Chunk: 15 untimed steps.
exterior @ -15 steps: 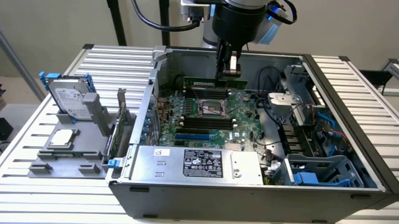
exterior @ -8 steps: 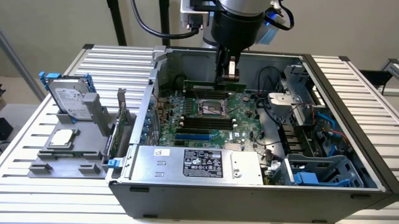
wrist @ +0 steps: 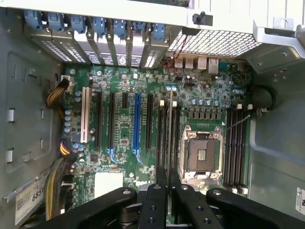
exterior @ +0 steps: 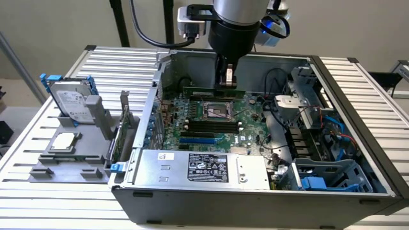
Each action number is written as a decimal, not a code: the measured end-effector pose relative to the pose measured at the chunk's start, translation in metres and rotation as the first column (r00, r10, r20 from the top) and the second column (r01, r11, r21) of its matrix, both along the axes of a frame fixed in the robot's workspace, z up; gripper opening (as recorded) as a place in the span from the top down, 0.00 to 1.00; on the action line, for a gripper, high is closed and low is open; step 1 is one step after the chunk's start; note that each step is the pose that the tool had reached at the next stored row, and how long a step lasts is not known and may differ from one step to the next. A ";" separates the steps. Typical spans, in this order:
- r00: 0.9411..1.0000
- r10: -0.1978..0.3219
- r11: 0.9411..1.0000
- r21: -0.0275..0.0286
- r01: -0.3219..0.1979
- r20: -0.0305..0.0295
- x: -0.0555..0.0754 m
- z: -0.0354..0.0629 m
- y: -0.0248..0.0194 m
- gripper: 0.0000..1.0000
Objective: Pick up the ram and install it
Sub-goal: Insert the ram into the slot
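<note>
Aluminium slatted worktop (exterior: 128,60) carries the open grey computer case (exterior: 255,194), which stands between its side edges. Green motherboard (wrist: 125,138) lies flat on the case floor. Black gripper (exterior: 227,80) hangs inside the case near its far wall. Jaws clenched on the ram (wrist: 170,119), held on edge over the black memory slots (wrist: 161,136) just beside the CPU socket (wrist: 200,152). Seating cannot be determined.
</note>
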State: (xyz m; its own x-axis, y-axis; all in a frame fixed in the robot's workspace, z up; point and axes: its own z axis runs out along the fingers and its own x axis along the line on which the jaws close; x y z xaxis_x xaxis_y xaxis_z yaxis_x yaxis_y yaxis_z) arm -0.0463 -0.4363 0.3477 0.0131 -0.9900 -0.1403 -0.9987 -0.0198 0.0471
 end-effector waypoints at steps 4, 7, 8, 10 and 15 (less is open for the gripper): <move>1.000 0.000 1.000 -0.001 0.000 0.000 -0.001 -0.0072 0.0121 0.86; 1.000 0.000 1.000 -0.002 0.000 0.000 -0.001 -0.0126 0.0186 0.86; 1.000 0.000 1.000 -0.003 0.000 0.000 -0.001 -0.0144 0.0202 0.86; 1.000 0.000 1.000 -0.005 0.000 0.000 -0.001 -0.0180 0.0228 0.86; 1.000 0.000 1.000 -0.015 0.000 0.000 0.000 -0.0257 0.0262 0.86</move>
